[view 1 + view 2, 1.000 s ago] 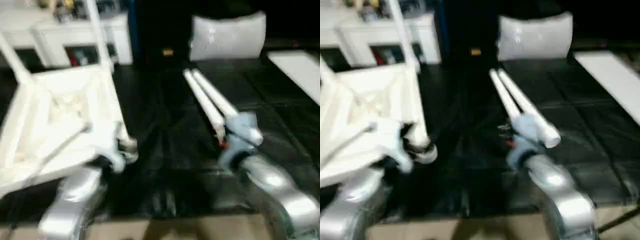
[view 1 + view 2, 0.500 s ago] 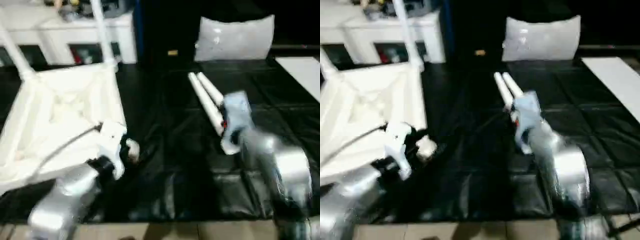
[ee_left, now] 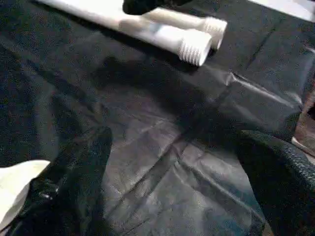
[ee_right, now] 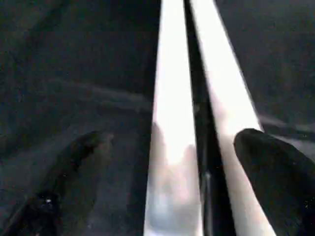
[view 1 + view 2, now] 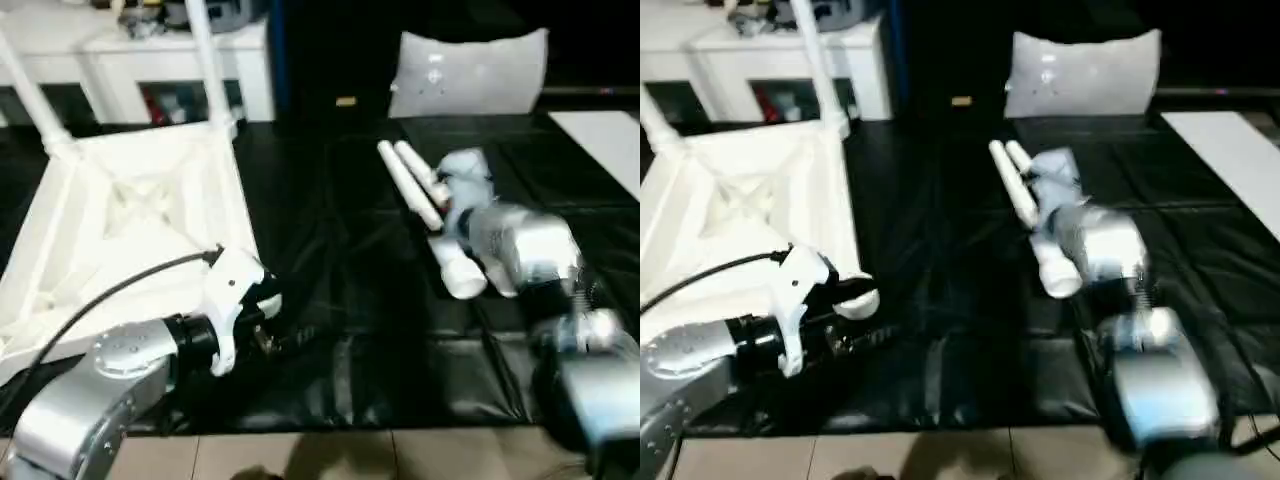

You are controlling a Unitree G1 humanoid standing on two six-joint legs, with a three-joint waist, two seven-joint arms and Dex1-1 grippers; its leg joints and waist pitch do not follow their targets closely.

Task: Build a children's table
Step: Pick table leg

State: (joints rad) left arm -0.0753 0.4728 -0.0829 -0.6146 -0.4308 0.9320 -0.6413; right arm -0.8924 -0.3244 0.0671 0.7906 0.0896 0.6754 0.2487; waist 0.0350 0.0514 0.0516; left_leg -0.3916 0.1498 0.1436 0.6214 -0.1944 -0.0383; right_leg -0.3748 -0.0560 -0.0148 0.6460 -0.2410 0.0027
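At left of frame the upturned table top (image 5: 120,220) carries two legs; two loose legs (image 5: 425,205) lie centre-right, between the right gripper's (image 4: 172,182) spread, empty fingers. Left gripper (image 3: 167,187) open, empty.

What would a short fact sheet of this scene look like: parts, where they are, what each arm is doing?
Tabletop: square white plastic tabletop, upside down on the black mat
Fitted legs: two white tapered legs standing up from its far corners
Loose legs: two white tapered legs side by side on mat
Left gripper: jaws open, empty, over mat
Right gripper: jaws open, straddling loose legs
Background: white cabinet, grey-white cushion
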